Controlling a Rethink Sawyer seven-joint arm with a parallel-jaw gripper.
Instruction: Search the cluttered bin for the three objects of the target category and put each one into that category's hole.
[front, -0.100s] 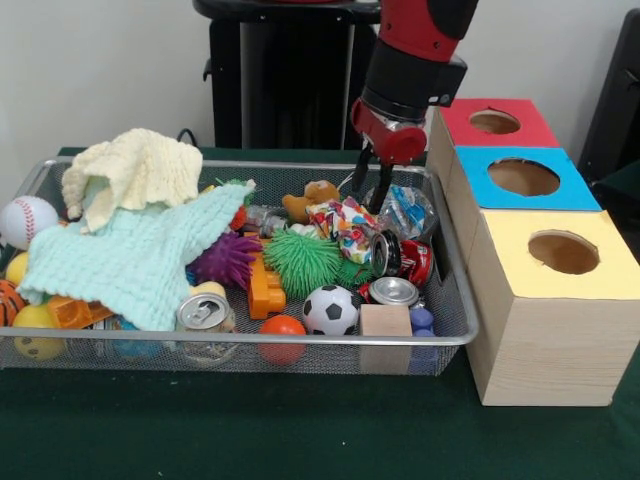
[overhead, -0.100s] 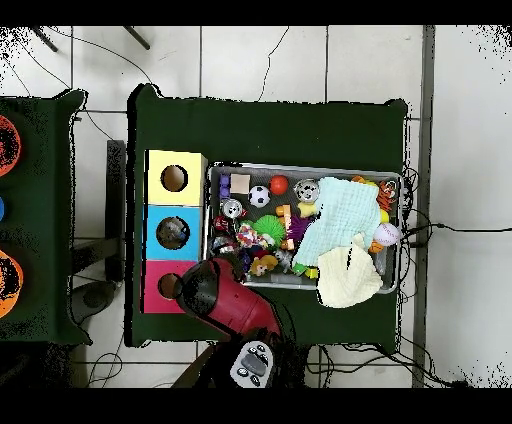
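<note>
Red and black arm (front, -0.100s: 415, 60) lowered over the far right corner of a wire-mesh bin (front, -0.100s: 300, 345), jaws (front, -0.100s: 366, 188) apart, two thin dark prongs splayed above a crinkled clear plastic wrapper (front, -0.100s: 408, 210), gripping nothing. Seen from overhead, only the arm's glossy red bulk, jaws hidden beneath it.

Bin rectangular, fine silver mesh, rounded metal rim, set on a dark green cloth surface (front, -0.100s: 250, 430). Inside, heaped clutter: a knitted cream cloth (front, -0.100s: 135, 170) draped over a waffle-textured mint cloth (front, -0.100s: 140, 255); a stitched white baseball (front, -0.100s: 25, 220) at the left end; a purple spiky ball (front, -0.100s: 228, 260) and a green rubbery spiky ball (front, -0.100s: 300, 262) side by side; orange plastic blocks (front, -0.100s: 265, 288); a small black-and-white soccer ball (front, -0.100s: 330, 310); a smooth orange ball (front, -0.100s: 283, 330); a plain wooden cube (front, -0.100s: 385, 325) against the near wall.

Metal cans, cylindrical and dented: one silver-topped (front, -0.100s: 205, 312) near the front left of centre, one red and black lying on its side (front, -0.100s: 402, 257), another silver-topped (front, -0.100s: 393, 291) just below it. A brown toy figure (front, -0.100s: 308, 200) and a multicoloured patterned wrapper (front, -0.100s: 345, 225) toward the back.

Right of the bin, touching it, a row of three wooden boxes, each with a round hole in a coloured top: yellow (front, -0.100s: 560, 250) nearest, blue (front, -0.100s: 522, 177) in the middle, red (front, -0.100s: 495, 122) farthest.
</note>
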